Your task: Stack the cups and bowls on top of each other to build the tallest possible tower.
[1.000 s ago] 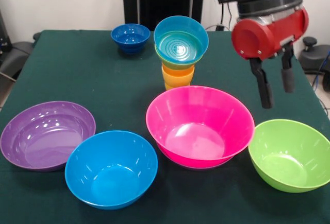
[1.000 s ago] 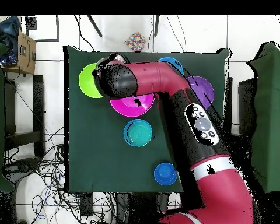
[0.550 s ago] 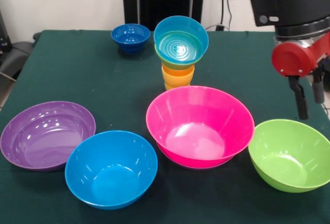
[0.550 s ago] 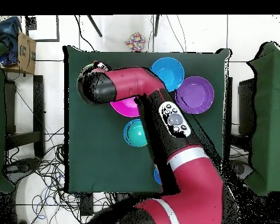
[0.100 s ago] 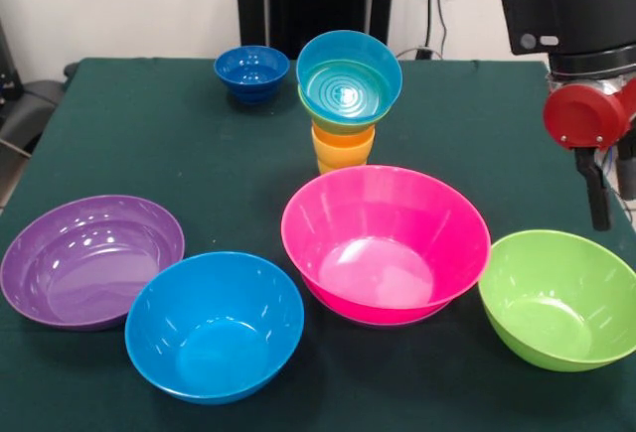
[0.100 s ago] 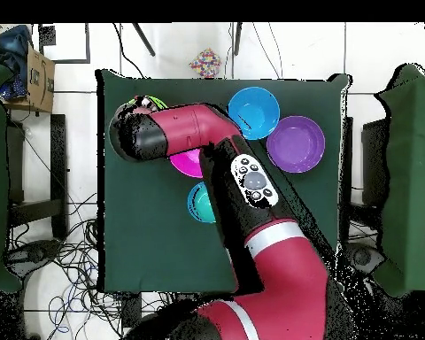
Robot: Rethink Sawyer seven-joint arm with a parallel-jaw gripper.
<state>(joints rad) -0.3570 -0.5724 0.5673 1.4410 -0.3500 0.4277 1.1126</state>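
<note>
While large blue bowl [image 5: 215,325] sits nearest, purple bowl [image 5: 91,258], pink bowl [image 5: 386,242], green bowl [image 5: 559,298] spread just behind. Gripper [image 5: 613,194] hangs at right edge, above green bowl's far rim, fingers pointing down, nothing held; can't tell how wide it gapes. Beyond pink bowl: tower [image 5: 347,99], light blue bowl on top. Farthest: small dark blue bowl [image 5: 251,72].

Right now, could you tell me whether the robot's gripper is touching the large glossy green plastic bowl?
Apart. In the front view the gripper hangs above the large green bowl, with dark tablecloth showing between its finger tip and the bowl's far rim.
</note>
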